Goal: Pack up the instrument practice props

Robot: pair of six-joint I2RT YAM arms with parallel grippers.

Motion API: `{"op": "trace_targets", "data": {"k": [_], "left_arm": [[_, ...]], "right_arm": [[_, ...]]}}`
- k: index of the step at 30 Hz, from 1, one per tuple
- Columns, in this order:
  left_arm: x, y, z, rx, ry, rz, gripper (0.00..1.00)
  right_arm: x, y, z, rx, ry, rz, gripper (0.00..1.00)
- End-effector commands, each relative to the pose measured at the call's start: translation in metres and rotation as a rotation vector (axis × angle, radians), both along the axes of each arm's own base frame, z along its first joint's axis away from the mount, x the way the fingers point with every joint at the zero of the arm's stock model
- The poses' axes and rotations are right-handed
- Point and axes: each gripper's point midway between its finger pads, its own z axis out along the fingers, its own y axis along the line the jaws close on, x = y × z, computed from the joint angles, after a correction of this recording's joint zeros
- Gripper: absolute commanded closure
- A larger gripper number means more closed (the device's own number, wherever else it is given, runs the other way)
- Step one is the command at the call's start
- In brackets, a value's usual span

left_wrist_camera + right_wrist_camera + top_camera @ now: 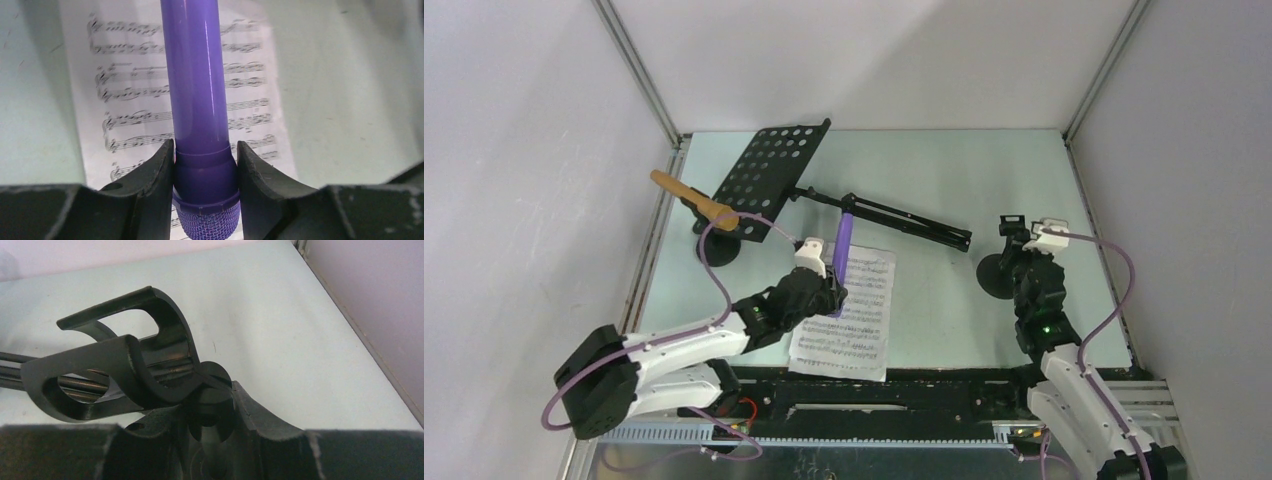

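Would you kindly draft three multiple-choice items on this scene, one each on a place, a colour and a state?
1. Where is the tan toy microphone?
A. at the table's near right corner
B. upright in the table's middle
C. near the table's left edge, beside the black perforated metal music rack

2. What colour is the glossy plastic toy microphone in the left pincer?
A. tan
B. purple
C. white

3. How is the right pincer?
A. shut on a black round-based clip holder
B. open over bare table
C. shut on paper

Answers: 1 C, the top view shows it by the rack. 2 B, the left wrist view shows a purple shaft between the fingers. 3 A, the right wrist view shows the fingers closed round the holder's neck.
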Motion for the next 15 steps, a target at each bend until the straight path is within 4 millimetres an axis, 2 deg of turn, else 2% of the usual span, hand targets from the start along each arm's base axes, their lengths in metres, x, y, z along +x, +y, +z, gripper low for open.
{"op": "trace_targets", "data": {"k": [1,7,9,11,14,15], "left_arm": [[0.028,0.010,0.000,0.018,-0.015,0.193,1.00],[0.026,0.000,-0.026,-0.007,0.041,0.194,1.00],[0.024,-0.007,-0.032,-0.010,0.060,0.168,1.00],[0.023,-0.012,-0.037,-0.007,0.073,0.140,1.00],[0.021,-0.016,-0.046,0.022,0.089,0.109,1.00],[0.021,-0.016,-0.049,0.032,0.094,0.104,0.97]], "right_arm": [[0.014,-0.004,0.065,0.041,-0.195,-0.026,1.00],[0.033,-0.021,0.083,-0.007,-0.236,-0.098,1.00],[0.043,-0.031,0.090,-0.033,-0.248,-0.134,0.95],[0.056,-0.041,0.099,-0.025,-0.269,-0.157,0.95],[0.081,-0.055,0.097,-0.028,-0.279,-0.181,0.95],[0.090,-0.066,0.094,-0.042,-0.277,-0.203,0.95]]}}
